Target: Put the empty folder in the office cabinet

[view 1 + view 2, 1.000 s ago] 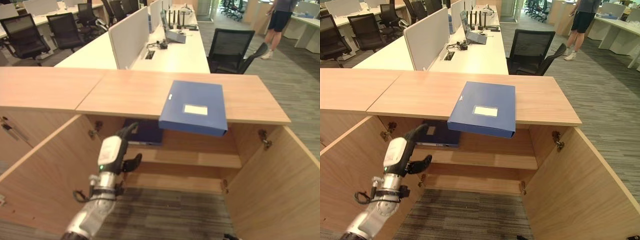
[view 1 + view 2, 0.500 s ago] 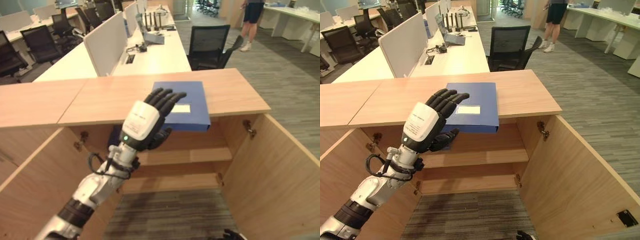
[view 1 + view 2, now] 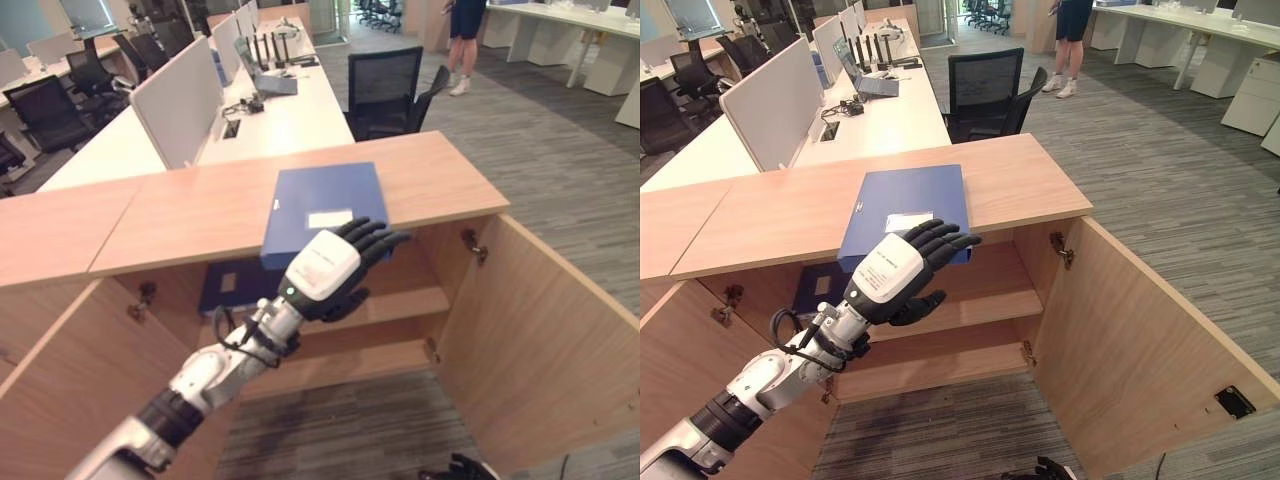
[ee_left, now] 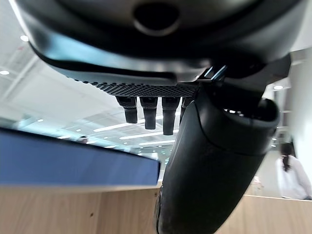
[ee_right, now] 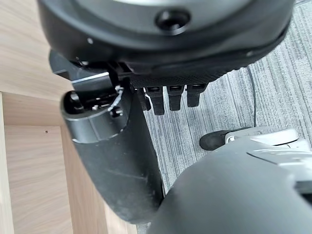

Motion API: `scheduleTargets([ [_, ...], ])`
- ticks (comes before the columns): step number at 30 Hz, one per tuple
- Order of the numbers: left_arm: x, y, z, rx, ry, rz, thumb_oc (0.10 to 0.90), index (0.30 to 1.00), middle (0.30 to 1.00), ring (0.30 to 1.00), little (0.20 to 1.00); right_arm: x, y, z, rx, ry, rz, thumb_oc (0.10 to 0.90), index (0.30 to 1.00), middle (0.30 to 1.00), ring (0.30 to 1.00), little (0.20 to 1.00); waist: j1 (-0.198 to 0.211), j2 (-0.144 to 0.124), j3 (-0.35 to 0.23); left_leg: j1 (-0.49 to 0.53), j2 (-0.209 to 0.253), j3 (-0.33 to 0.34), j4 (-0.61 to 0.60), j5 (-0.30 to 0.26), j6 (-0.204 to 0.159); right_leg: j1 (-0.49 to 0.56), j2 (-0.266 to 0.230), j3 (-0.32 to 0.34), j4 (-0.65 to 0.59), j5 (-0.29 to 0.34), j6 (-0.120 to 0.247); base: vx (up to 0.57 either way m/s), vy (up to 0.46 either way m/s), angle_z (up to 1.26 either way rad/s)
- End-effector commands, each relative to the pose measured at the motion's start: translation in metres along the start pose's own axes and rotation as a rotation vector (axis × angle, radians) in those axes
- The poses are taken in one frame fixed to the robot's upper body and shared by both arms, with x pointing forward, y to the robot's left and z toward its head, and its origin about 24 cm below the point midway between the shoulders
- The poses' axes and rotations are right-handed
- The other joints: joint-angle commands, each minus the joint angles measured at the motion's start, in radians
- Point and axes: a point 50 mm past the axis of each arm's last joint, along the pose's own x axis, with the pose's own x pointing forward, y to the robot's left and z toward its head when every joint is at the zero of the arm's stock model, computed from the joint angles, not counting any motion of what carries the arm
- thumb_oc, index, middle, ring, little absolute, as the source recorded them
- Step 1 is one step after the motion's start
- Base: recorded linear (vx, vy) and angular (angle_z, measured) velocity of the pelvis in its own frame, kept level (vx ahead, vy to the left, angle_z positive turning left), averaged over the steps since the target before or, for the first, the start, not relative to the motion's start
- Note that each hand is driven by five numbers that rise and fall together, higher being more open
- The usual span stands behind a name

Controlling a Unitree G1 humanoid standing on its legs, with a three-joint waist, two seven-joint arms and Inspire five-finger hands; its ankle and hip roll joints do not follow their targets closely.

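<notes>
Reaching with my left hand (image 3: 325, 275) in the left eye view, fingers straight and spread, held in front of the near edge of the folder (image 3: 322, 205). Blue folder lies flat on the cabinet's top surface (image 3: 200, 215), its near edge sticking out past the front rim. Whether my fingertips touch it I cannot tell. Both doors stand open; right door (image 3: 545, 330) swung out. A second blue folder (image 3: 232, 287) lies on the upper shelf (image 3: 400, 305) inside.

Right eye view: same scene, left hand (image 3: 902, 272) loose and wide, holding nothing, thumb below the palm. Folder (image 3: 902, 205) on the top. Person (image 3: 1072, 40) stands far back by the desks; black chair (image 3: 985, 90) behind the cabinet.

Left wrist view: fingers (image 4: 148, 109) extended, thumb alongside, blue folder edge (image 4: 73, 163) past them above the wooden surface.

Right wrist view: right hand (image 5: 170, 97) down near the carpet floor (image 5: 273, 92), fingers straight, holding nothing.
</notes>
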Motion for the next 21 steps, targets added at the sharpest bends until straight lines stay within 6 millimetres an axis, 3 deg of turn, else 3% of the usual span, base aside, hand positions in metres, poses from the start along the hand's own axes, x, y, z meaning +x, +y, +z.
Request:
scheduleTargets([
  [1, 0.049, 0.049, -0.008, 0.099, -0.058, 0.208, 0.8, 0.9, 0.9, 0.9, 0.9, 0.0, 0.001, -0.001, -0.009, -0.008, 0.003, 0.8, 0.9, 0.9, 0.9, 0.9, -0.015, -0.044, -0.007, 0.035, 0.071, -0.008, 0.004, -0.07, -0.085, 0.047, -0.088, -0.052, 0.007, -0.03, 0.103, 0.0, 0.0, 0.0],
  [8, 0.056, 0.046, -0.027, 0.187, 0.02, 0.185, 0.8, 0.9, 0.9, 0.9, 0.9, -0.001, -0.001, -0.002, 0.021, -0.009, 0.002, 0.8, 0.9, 0.9, 0.9, 0.9, -0.028, -0.049, -0.011, 0.043, 0.07, -0.006, 0.004, -0.073, -0.086, 0.05, -0.087, -0.049, 0.007, -0.029, 0.103, 0.02, 0.002, 0.0],
  [13, 0.064, 0.063, -0.037, 0.256, 0.049, 0.242, 0.8, 0.9, 0.9, 0.9, 0.9, -0.002, -0.002, -0.006, 0.029, 0.006, -0.001, 0.8, 0.9, 0.9, 0.9, 0.9, -0.03, -0.054, -0.017, 0.049, 0.072, -0.006, 0.004, -0.087, -0.089, 0.055, -0.088, -0.051, 0.007, -0.041, 0.107, 0.02, 0.005, 0.0],
  [21, 0.069, 0.073, -0.036, 0.297, 0.029, 0.279, 0.8, 0.9, 0.9, 0.9, 0.9, -0.002, -0.002, -0.012, 0.028, 0.03, -0.001, 0.8, 0.9, 0.9, 0.9, 0.9, -0.026, -0.061, -0.024, 0.051, 0.074, -0.01, 0.004, -0.088, -0.09, 0.061, -0.084, -0.055, 0.007, -0.044, 0.104, 0.0, 0.001, 0.0],
])
